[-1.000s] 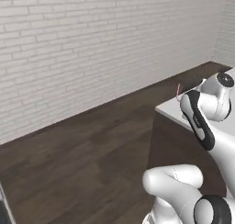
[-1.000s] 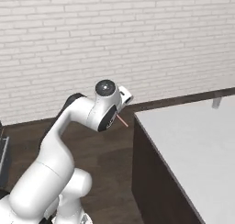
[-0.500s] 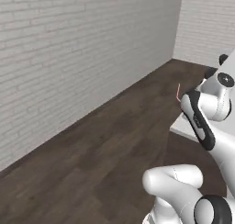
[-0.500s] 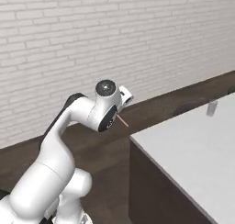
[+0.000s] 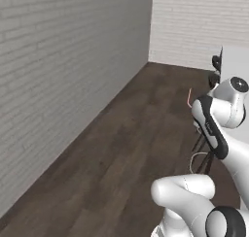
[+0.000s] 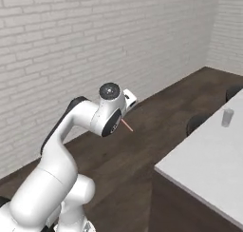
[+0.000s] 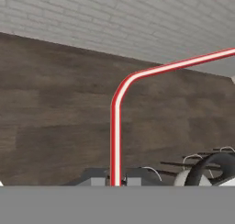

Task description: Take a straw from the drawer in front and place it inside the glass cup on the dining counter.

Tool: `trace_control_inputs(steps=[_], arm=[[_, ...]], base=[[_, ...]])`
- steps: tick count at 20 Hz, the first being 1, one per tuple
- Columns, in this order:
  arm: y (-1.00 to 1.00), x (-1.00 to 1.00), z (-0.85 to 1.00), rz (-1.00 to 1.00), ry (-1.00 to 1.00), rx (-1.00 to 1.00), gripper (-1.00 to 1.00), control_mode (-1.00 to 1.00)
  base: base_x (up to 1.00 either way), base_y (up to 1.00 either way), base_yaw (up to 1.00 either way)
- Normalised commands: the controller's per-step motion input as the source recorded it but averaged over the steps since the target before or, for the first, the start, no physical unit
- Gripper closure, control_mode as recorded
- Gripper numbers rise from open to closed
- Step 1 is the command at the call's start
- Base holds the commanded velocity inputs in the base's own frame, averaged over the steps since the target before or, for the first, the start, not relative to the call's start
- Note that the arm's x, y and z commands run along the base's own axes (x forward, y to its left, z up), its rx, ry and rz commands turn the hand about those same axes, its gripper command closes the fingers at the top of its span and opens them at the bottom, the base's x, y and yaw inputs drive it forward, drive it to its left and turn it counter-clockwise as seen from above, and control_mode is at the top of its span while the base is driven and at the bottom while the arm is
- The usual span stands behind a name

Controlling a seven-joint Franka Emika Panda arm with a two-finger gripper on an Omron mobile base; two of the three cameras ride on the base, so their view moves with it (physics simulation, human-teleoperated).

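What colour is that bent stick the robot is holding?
The straw is red with a white stripe along it, clearest in the hand view.

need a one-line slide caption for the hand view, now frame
Gripper shut on the thin red-and-white bent straw, which rises between its fingertips against dark wood floor and white brick wall.

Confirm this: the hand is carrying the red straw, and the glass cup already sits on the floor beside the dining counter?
Not quite. The hand does carry the straw, but the glass cup stands on top of the dining counter, not on the floor; the right base view shows it.
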Motion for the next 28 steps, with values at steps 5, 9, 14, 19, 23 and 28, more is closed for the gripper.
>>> trace_control_inputs(steps=[5,9,14,19,23,28], arm=[[0.00,0.00,0.00,0.00,0.00,0.00,1.00,1.00],[0.00,0.00,0.00,0.00,0.00,0.00,1.00,1.00],[0.00,0.00,0.00,0.00,0.00,0.00,1.00,1.00],[0.00,0.00,0.00,0.00,0.00,0.00,1.00,1.00],[0.00,0.00,0.00,0.00,0.00,0.00,1.00,1.00],[0.00,0.00,0.00,0.00,0.00,0.00,1.00,1.00]], base=[[0.98,0.71,-0.47],[1.00,0.68,-0.54],[0.99,0.64,-0.60],[0.90,0.57,-0.68],[0.87,0.51,-0.70],[0.88,0.42,-0.69]])
